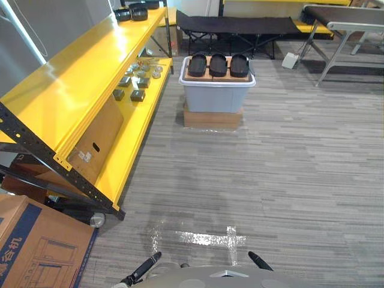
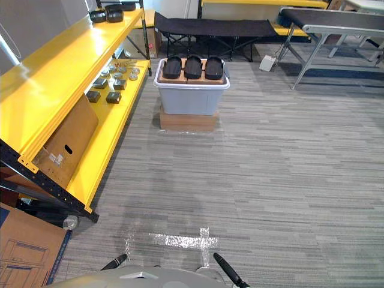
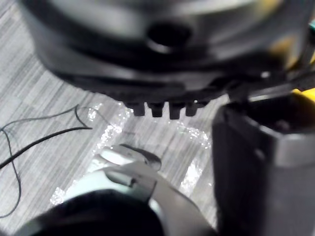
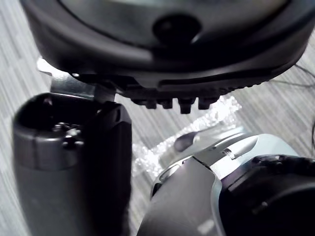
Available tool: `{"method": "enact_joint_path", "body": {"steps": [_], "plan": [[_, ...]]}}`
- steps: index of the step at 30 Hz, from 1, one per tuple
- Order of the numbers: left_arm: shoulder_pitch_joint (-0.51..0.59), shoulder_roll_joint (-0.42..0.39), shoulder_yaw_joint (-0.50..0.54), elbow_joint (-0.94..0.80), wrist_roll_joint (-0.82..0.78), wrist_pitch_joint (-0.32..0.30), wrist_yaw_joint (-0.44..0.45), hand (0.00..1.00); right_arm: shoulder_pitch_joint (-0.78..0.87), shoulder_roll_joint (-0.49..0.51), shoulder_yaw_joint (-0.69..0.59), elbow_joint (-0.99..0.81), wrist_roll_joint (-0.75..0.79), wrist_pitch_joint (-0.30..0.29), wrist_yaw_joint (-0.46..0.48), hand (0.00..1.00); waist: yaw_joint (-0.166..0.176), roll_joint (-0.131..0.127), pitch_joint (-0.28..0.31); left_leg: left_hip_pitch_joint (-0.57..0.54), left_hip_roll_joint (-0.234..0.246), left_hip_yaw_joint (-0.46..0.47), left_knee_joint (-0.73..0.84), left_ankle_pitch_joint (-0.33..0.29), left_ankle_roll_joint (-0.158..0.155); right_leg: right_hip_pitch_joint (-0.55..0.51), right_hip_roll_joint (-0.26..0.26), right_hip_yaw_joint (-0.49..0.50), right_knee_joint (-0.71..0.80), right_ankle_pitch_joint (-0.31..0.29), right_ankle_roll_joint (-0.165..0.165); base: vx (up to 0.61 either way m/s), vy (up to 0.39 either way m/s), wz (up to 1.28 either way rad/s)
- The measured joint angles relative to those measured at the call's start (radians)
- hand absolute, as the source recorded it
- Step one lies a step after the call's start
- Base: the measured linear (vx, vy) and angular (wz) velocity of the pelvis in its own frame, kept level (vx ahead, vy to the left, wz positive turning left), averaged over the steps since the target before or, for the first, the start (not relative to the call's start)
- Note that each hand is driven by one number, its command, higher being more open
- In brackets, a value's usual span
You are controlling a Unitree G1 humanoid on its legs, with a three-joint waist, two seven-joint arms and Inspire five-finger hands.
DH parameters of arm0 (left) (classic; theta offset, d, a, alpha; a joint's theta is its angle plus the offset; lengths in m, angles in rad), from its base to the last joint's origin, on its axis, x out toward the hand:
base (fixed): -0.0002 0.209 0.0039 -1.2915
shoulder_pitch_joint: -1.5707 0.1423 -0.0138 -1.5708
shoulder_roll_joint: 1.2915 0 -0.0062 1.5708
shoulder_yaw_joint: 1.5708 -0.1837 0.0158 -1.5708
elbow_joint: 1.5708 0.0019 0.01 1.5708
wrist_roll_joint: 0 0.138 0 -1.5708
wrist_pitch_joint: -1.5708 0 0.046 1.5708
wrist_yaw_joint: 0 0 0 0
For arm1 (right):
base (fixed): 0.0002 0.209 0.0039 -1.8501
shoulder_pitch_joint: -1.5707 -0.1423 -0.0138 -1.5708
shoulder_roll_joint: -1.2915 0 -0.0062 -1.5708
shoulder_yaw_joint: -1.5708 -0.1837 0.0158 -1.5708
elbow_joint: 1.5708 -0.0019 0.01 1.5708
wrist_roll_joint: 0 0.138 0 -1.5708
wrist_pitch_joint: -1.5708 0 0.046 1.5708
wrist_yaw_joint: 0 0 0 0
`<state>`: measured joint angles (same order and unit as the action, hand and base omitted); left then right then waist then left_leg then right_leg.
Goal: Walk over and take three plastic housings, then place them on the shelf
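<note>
Three black plastic housings lie in a row on a cardboard sheet on top of a grey bin, a few steps ahead on the floor. More black housings sit at the far end of the yellow shelf's top board, on the left. My left hand and right hand hang low at the bottom edge, far from the bin. Both are open and empty, with the fingers relaxed. In the wrist views the left thumb and right thumb hang above the floor.
The bin rests on a flat cardboard box. The lower shelf board holds several small parts and a leaning cardboard sheet. A large carton stands at lower left. A black cot and a grey table stand behind. Shiny tape marks the carpet.
</note>
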<state>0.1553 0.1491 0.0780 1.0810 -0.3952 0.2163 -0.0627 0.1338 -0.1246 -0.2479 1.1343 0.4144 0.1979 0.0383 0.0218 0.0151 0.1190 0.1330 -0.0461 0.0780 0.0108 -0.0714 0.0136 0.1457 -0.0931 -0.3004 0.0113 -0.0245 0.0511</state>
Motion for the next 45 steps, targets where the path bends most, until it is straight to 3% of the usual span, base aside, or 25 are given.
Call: {"method": "enact_joint_path", "body": {"steps": [7,11,16,26,35,40,42,45], "plan": [[-0.053,-0.003,-0.025,-0.141,-0.01,-0.065,-0.048,1.0,-0.063,0.024,0.063,-0.085,-0.005,-0.094,0.022,1.0,0.0,-0.029,0.013,0.029,-0.002,-0.009,-0.072,0.04,0.0,0.011,0.006,-0.013,-0.034,0.007,0.011,0.02,-0.004,0.02],[-0.098,-0.038,-0.046,-0.192,-0.075,-0.073,-0.083,1.0,-0.14,0.054,0.087,-0.133,0.025,-0.145,0.023,1.0,-0.001,-0.029,0.013,0.034,-0.004,-0.008,-0.084,0.043,-0.004,0.012,0.005,-0.013,-0.041,0.01,0.015,0.0,0.0,0.0],[-0.108,-0.048,-0.063,-0.2,-0.093,-0.106,-0.071,1.0,-0.17,0.056,0.09,-0.158,0.106,-0.167,0.029,1.0,-0.001,-0.031,0.015,0.037,-0.004,-0.009,-0.084,0.038,-0.013,0.015,0.005,-0.019,-0.044,0.01,0.016,0.0,0.0,0.0],[-0.066,-0.055,-0.059,-0.218,-0.104,-0.127,-0.055,1.0,-0.137,0.084,0.06,-0.157,0.121,-0.167,0.042,1.0,-0.001,-0.038,0.028,0.049,-0.006,-0.004,-0.066,0.023,-0.034,0.029,-0.003,-0.02,-0.029,0.009,0.017,-0.02,0.0,-0.01],[-0.023,-0.063,-0.027,-0.233,-0.104,-0.127,-0.05,1.0,-0.088,0.09,0.062,-0.159,0.149,-0.167,0.037,1.0,-0.001,-0.035,0.026,0.051,-0.011,0.005,-0.09,0.047,0.002,0.019,-0.006,-0.019,-0.028,0.009,0.016,-0.07,-0.007,-0.02],[0.003,-0.064,-0.022,-0.251,-0.101,-0.127,-0.051,1.0,-0.074,0.09,0.061,-0.161,0.146,-0.166,0.012,1.0,0.002,-0.036,0.026,0.053,-0.013,0.026,-0.094,0.042,0.004,0.008,-0.008,0.0,-0.023,0.012,0.02,-0.02,0.008,-0.12],[0.0,-0.06,-0.024,-0.256,-0.057,-0.127,-0.051,1.0,-0.076,0.091,0.061,-0.166,0.15,-0.166,-0.006,1.0,0.002,-0.039,0.029,0.048,-0.013,0.038,-0.08,0.021,0.014,-0.036,-0.023,0.012,0.069,-0.029,0.021,0.01,0.038,-0.22],[-0.012,-0.061,-0.027,-0.261,-0.027,-0.127,-0.049,1.0,-0.102,0.082,0.063,-0.175,0.172,-0.183,-0.016,1.0,0.0,-0.028,0.066,0.057,0.003,0.078,-0.016,-0.021,0.047,-0.192,-0.07,0.005,0.429,-0.066,0.039,0.01,0.074,-0.38]]}}
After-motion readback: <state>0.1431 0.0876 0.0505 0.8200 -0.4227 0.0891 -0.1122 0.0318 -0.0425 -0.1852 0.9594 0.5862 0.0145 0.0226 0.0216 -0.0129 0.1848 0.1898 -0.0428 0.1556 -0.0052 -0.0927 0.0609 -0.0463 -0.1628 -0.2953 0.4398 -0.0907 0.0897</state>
